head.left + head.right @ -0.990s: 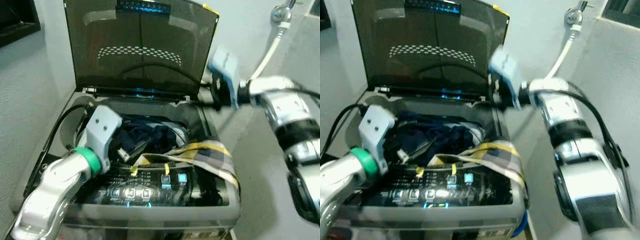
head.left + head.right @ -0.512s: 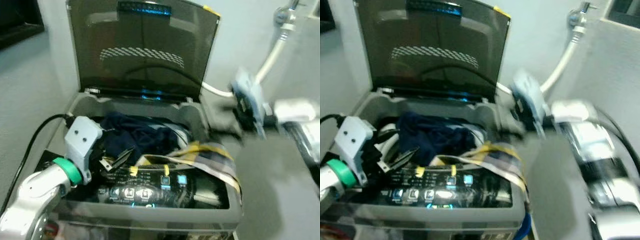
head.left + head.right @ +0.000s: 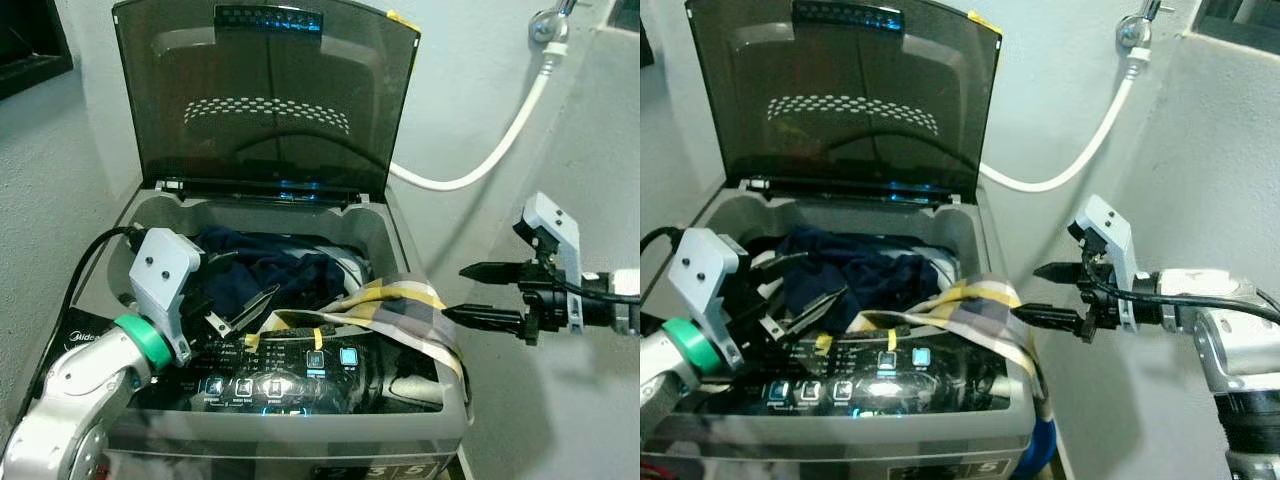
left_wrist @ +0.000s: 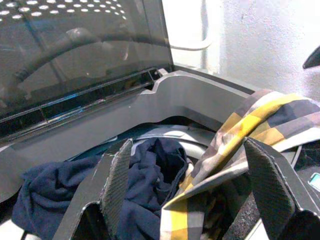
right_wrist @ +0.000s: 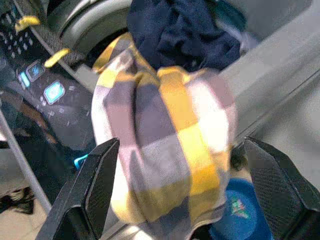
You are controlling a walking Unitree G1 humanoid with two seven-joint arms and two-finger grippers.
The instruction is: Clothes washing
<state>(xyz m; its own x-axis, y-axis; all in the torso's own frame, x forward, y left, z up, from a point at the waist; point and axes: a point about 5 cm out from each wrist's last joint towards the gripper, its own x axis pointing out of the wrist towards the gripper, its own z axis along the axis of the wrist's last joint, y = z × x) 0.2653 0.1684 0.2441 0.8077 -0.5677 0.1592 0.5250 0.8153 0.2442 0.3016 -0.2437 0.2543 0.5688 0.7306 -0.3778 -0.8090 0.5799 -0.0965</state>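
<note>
In the centre of the frame, a grey top-loading washing machine (image 3: 150,215) stood with its smoked lid raised. A yellow-and-grey checked cloth (image 3: 400,310) draped over its right rim beside dark navy clothes (image 3: 270,270) in the drum. The left gripper (image 3: 240,295) hovered spread over the drum; the right gripper (image 3: 478,292), spread and empty, hung at right.

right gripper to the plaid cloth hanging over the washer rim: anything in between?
Nothing visible. The open right gripper faces the plaid cloth across a bare gap; the cloth drapes over the washer rim's right corner.
</note>
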